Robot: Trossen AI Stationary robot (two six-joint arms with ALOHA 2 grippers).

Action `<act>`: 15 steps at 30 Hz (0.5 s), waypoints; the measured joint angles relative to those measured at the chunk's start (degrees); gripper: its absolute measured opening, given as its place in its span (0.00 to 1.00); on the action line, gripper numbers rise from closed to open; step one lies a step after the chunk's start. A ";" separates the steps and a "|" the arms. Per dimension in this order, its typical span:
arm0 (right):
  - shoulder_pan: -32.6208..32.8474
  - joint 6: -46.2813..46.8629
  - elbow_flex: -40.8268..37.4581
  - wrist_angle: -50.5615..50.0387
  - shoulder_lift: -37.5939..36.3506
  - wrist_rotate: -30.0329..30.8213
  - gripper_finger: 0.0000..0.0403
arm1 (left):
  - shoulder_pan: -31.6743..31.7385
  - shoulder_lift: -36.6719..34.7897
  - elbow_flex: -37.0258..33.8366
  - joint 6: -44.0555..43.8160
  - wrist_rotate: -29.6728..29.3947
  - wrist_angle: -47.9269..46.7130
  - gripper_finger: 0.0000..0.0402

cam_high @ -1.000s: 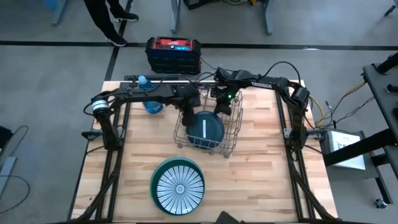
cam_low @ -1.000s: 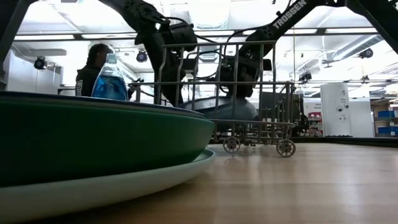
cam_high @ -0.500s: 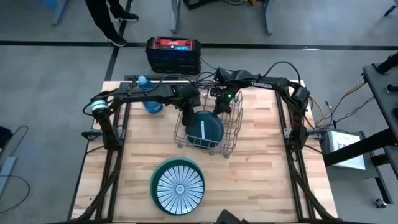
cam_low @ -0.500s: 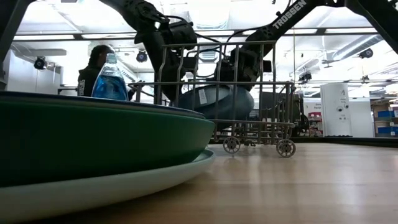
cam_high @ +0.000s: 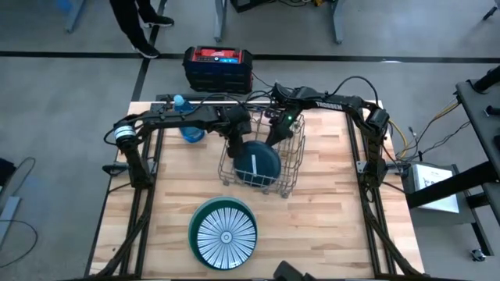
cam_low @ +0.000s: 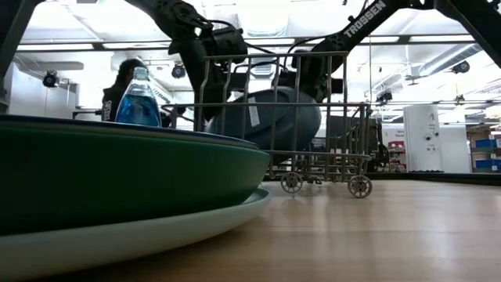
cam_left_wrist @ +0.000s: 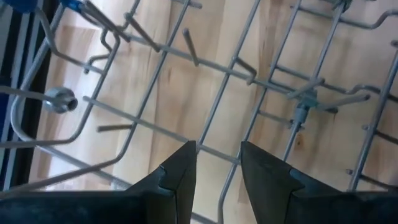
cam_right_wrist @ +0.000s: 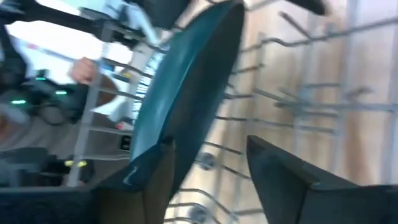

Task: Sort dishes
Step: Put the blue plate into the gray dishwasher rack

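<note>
Wire rack [cam_high: 260,160]: stood on small wheels near the middle of the wooden table [cam_high: 328,226], toward its far edge.
Dark teal plate [cam_high: 258,164]: leaned on edge inside the rack, tilted against the wires; in the low view [cam_low: 270,117] its underside bore a pale label.
Right gripper [cam_high: 275,133]: hung over the rack's far side, fingers parted around the teal plate's rim; the right wrist view [cam_right_wrist: 208,165] showed one finger against the rim, though a firm grip could not be judged.
Left gripper [cam_high: 232,139]: sat at the rack's left wall, fingers [cam_left_wrist: 180,177] narrowly apart with a rack wire between them.
Striped plate [cam_high: 225,232]: white with dark radial stripes, lay flat on the green plate [cam_high: 195,215] near the table's front edge, well apart from the rack.
Blue bottle [cam_high: 187,121]: stood upright behind the left arm, near the far edge.
</note>
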 joint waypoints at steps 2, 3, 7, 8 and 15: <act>-0.20 -0.84 0.00 -0.29 0.00 -3.95 0.54 | 0.00 0.00 0.00 -0.01 -0.03 -0.56 0.29; -0.24 -0.94 0.00 -0.36 0.00 -5.36 0.56 | 0.00 -0.03 0.00 -0.01 -0.03 -0.58 0.29; -0.38 -1.31 0.00 -0.99 -0.07 -6.22 0.64 | 0.00 -0.04 -0.04 0.01 -0.07 -0.62 0.29; -0.39 -1.71 0.00 -1.41 -0.07 -6.27 0.65 | 0.00 -0.06 -0.08 -0.01 -0.07 -0.65 0.29; -0.33 -2.69 0.00 -2.90 -0.07 -8.05 0.76 | 0.00 -0.05 -0.22 0.00 -0.12 -0.86 0.29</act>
